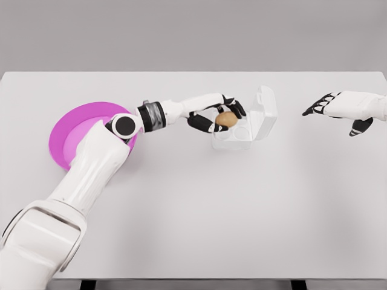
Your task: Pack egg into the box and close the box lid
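A brown egg is held in my left hand, whose black fingers curl around it just above the left side of the clear egg box. The box stands on the white table with its lid raised and leaning to the right. Round cups show in its base, and the visible ones look empty. My right hand hovers to the right of the box, well apart from it, fingers spread and holding nothing.
A magenta plate lies at the left, partly covered by my left elbow and forearm. The white table ends at a front edge near the bottom of the view.
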Available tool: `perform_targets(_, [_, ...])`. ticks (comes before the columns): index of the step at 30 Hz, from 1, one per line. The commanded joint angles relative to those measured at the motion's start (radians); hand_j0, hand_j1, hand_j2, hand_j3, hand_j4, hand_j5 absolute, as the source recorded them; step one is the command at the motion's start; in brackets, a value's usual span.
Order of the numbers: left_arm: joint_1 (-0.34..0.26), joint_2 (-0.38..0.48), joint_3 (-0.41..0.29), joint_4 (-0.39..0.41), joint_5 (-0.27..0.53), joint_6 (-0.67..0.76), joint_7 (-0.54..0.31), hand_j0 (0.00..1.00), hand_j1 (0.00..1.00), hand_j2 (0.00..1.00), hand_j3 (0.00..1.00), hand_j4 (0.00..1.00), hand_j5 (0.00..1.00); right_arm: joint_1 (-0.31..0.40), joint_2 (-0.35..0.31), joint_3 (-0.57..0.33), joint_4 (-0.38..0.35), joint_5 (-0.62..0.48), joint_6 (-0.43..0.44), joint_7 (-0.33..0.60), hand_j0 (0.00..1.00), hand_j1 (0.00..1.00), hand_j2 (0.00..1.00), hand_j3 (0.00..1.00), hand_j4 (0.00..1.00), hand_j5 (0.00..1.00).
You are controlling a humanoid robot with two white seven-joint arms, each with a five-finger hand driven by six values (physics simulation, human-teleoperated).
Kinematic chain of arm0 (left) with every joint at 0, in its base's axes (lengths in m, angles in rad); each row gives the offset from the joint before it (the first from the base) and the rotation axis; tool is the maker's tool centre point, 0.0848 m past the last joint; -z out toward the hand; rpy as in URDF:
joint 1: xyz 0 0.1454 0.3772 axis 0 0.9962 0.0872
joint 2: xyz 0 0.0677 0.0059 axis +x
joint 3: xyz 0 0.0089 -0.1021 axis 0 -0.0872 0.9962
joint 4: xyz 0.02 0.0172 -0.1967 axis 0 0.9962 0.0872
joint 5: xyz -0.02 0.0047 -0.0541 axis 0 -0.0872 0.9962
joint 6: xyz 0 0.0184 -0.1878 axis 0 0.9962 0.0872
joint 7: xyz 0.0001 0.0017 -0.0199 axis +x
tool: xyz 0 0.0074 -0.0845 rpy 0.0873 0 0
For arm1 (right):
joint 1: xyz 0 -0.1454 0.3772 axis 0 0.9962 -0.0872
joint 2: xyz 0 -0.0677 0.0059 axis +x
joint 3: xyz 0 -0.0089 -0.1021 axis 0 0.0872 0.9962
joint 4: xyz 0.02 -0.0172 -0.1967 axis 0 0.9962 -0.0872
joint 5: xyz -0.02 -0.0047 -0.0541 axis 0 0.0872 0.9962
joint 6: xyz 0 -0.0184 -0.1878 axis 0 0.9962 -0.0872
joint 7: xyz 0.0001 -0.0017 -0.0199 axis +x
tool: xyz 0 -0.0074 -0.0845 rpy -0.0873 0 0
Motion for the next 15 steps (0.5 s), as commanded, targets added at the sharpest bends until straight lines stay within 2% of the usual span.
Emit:
perform_targets(1, [-0.002, -0.001, 0.005, 0.001, -0.012, 0.001, 0.01, 0.67, 0.67, 0.67, 0.67, 0.67, 0.67, 0.0, -0.001, -0.001, 0.0, -0.004, 0.002, 0.0, 1.0, 1.0, 1.0, 1.0, 1.0, 1.0])
perform_targets(15, [0.0, -0.001, 0.005, 0.001, -0.01, 0.001, 0.01, 0.77, 0.77, 0.77, 0.77, 0.77, 0.77, 0.0, -0.002, -0.001, 0.005, -0.005, 0.002, 0.0, 1.0, 1.0, 1.0, 1.0, 1.0, 1.0])
